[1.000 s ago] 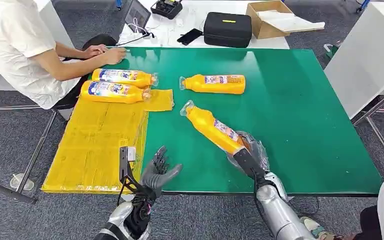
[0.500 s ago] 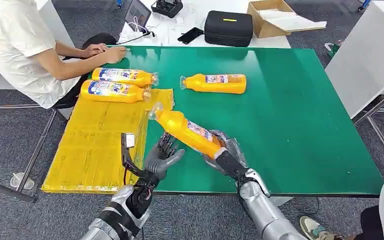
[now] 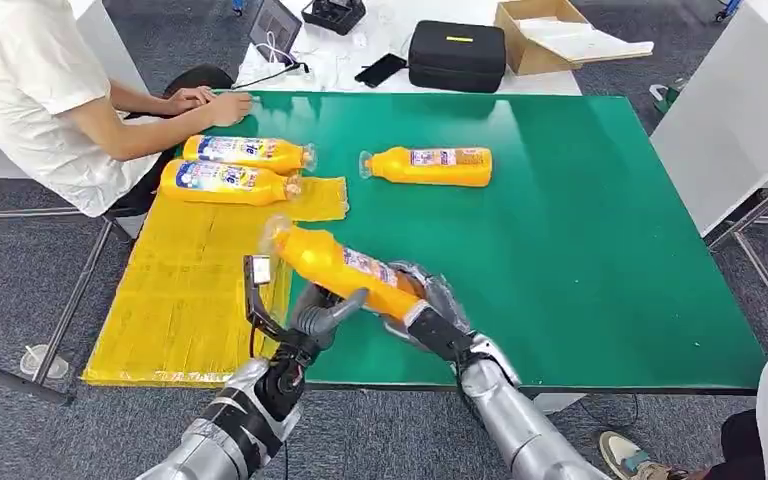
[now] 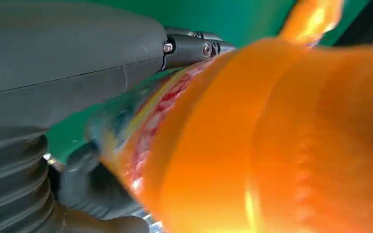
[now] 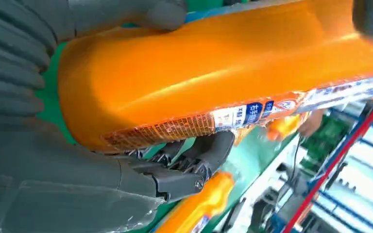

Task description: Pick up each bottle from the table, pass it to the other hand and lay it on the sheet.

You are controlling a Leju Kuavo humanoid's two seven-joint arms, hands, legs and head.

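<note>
the held bottle [image 3: 345,268] is orange-yellow with a white, red and blue label; three more bottles match it. the table [image 3: 580,240] is green, the sheet [image 3: 195,290] at its left edge yellow. the right hand [image 3: 430,305] and left hand [image 3: 322,315] are grey, arms silver.

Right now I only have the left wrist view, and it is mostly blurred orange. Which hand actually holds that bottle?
Observer: The right hand grips the held bottle at its base end.
Operator: And the left hand?
Observer: The left hand is under the bottle's middle with its thumb touching it. I can't tell if it has closed.
Operator: Where are the others?
Observer: A pair of bottles lies at the far edge of the yellow sheet, and a lone bottle lies on the green table.
</note>
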